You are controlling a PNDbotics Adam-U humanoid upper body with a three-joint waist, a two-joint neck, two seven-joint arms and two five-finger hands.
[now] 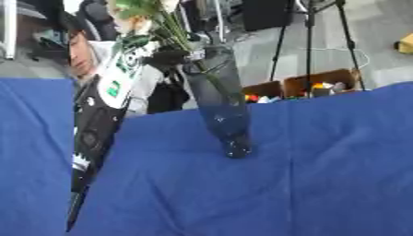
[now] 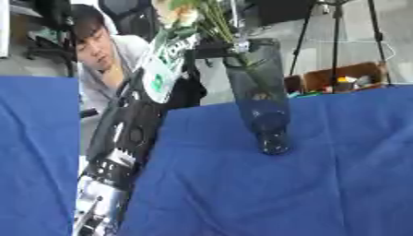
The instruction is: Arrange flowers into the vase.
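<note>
A tall dark glass vase (image 1: 219, 99) stands on the blue tablecloth (image 1: 266, 184), leaning slightly. Green stems (image 1: 174, 32) run down into its mouth, with pale flower heads (image 2: 179, 13) at the top edge of the view, tilted to the left. My left arm (image 1: 95, 129) rises from the lower left, black with a white and green forearm section. Its dark left hand (image 1: 168, 57) sits right beside the vase mouth, against the stems. The hand is too blurred to show its grip. My right hand appears in neither view.
The blue cloth covers the table in folds on both sides of the arm. Behind the far edge are a person seated, tripod legs (image 1: 310, 41) and brown boxes (image 1: 319, 83) holding small coloured things.
</note>
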